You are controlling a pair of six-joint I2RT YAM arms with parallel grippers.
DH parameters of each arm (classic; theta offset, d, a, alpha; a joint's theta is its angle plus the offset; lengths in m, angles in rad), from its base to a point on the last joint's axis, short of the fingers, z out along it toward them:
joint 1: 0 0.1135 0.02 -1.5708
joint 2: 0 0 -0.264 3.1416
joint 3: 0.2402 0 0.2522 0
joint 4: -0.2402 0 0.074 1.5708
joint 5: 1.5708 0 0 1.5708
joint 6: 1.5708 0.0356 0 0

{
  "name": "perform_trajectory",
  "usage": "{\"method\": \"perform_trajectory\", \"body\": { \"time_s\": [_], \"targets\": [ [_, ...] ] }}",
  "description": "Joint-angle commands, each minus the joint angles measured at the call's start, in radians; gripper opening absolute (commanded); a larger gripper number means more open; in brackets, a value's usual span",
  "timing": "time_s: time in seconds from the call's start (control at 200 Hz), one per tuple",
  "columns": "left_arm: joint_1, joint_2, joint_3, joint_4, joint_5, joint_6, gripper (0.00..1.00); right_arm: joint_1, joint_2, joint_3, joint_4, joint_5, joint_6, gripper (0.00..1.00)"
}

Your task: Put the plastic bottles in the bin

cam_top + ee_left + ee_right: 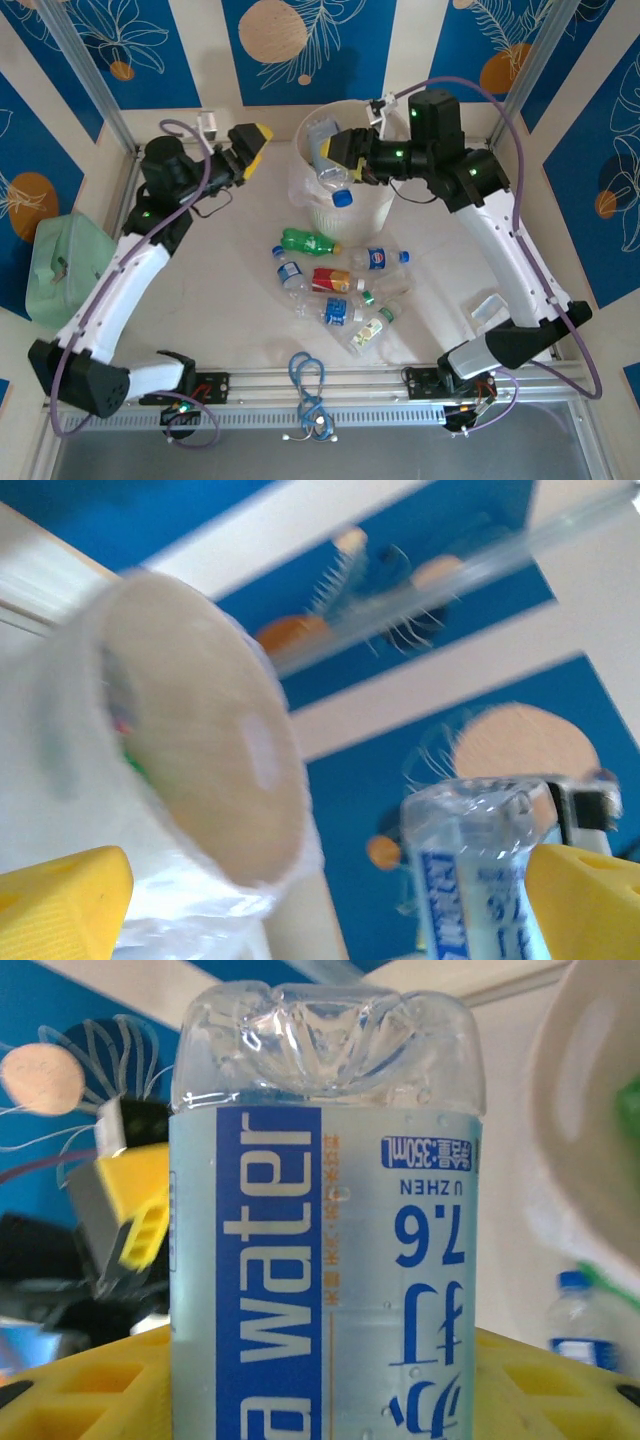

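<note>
- Now, the right gripper (335, 152) is clamped on a clear water bottle (340, 188) with a blue label, holding it above the mouth of the bin (365, 215). The bottle's blue cap points toward the near side of the table.
- In the right wrist view, that water bottle (320, 1220) stands between the yellow fingers (540, 1380), its moulded base at the top of the picture.
- The left gripper (251, 150) hangs just beside the bin's left rim, jaws apart and empty. Past its yellow fingers (60, 900), the left wrist view shows the lined bin (200, 750) and the held bottle (480, 880).
- A translucent bag liner (300, 188) spills over the bin's rim.
- On the table (230, 300) in front of the bin lies a loose cluster: a green bottle (305, 241), a blue-labelled bottle (380, 258), a red-labelled bottle (335, 280) and several more, some of them touching.
- A blue cable loop (305, 372) lies at the near edge between the arm bases.
- A mint-green box (60, 265) sits far left, well apart from the bottles.
</note>
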Motion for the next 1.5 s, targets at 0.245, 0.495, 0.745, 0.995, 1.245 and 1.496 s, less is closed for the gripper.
{"method": "perform_trajectory", "body": {
  "time_s": [0.245,0.495,0.745,0.995,1.245,1.496],
  "targets": [
    [-0.019,-0.042,-0.018,-0.34,-0.111,0.23,1.0,-0.071,0.268,0.297,-0.296,0.349,-0.179,0.57],
    [-0.041,-0.06,-0.109,-0.347,-0.123,0.211,0.97,-0.122,0.352,0.33,-0.349,0.433,-0.174,0.57],
    [-0.042,-0.076,-0.169,-0.32,-0.146,0.187,0.96,-0.14,0.373,0.303,-0.364,0.494,-0.187,0.69],
    [-0.042,-0.074,-0.192,-0.361,-0.168,0.186,0.94,-0.14,0.384,0.351,-0.389,0.507,-0.194,0.8],
    [-0.041,-0.073,-0.229,-0.389,-0.158,0.17,0.88,-0.095,0.33,0.41,-0.422,0.553,-0.207,0.8],
    [-0.042,-0.085,-0.283,-0.383,-0.163,0.166,0.87,-0.024,0.119,0.24,-0.427,0.659,-0.204,0.79]
  ]
}}
